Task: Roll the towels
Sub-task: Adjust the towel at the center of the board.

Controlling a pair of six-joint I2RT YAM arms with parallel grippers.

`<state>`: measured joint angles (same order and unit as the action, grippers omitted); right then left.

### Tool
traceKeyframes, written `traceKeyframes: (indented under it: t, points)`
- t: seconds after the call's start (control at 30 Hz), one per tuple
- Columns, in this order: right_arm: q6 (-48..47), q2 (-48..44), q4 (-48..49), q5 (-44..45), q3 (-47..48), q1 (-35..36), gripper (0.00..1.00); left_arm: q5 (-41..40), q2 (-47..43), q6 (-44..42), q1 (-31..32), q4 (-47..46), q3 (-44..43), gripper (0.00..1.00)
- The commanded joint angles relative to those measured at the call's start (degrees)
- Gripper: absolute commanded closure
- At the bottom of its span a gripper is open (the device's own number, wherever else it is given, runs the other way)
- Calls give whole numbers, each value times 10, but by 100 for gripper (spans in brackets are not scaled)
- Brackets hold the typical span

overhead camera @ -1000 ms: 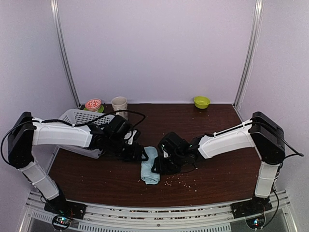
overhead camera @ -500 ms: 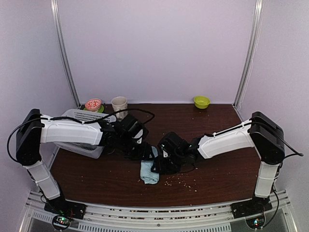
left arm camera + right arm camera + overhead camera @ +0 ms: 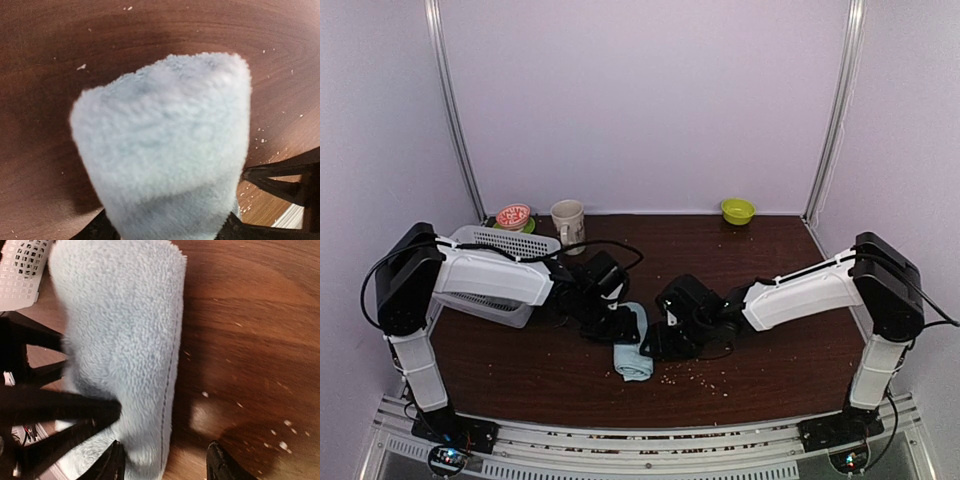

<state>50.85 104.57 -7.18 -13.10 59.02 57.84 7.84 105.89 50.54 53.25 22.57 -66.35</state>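
Note:
One light blue towel [image 3: 632, 352] lies partly rolled on the brown table, between the two grippers. My left gripper [image 3: 620, 325] is at its far left end. In the left wrist view the towel [image 3: 160, 135] fills the frame and bunches between the two black fingers; the left gripper [image 3: 165, 232] is part open around it. My right gripper [image 3: 665, 340] is at the towel's right side. In the right wrist view it [image 3: 167, 465] is open, one finger on the towel [image 3: 120, 320] and the other over bare table beside the stitched edge. No mint green towel is in view.
A white mesh basket [image 3: 490, 250] stands at the back left and shows in the right wrist view [image 3: 20, 270]. A cup [image 3: 567, 215] and a red bowl [image 3: 513, 215] stand behind it. A green bowl [image 3: 738, 210] is at the back right. Crumbs [image 3: 695, 375] lie near the towel.
My left arm has lowered its gripper at the towel's far end. My right gripper has shifted slightly right. The towel has stayed in place.

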Motion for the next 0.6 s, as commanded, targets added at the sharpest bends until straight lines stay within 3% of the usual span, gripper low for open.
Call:
traceKeyframes:
  t: [0.0,0.37,0.57]
  points:
    - [-6,-59,-30,31,-30,-7,45,-24,11,-14,0,38,-22,36]
    - [-28,-105,15,20,-66,-5,47,-44,26,-9,1,70,-49,35]
    - [-21,-75,66,-18,-37,25,58,-50,22,-8,1,70,-49,44]
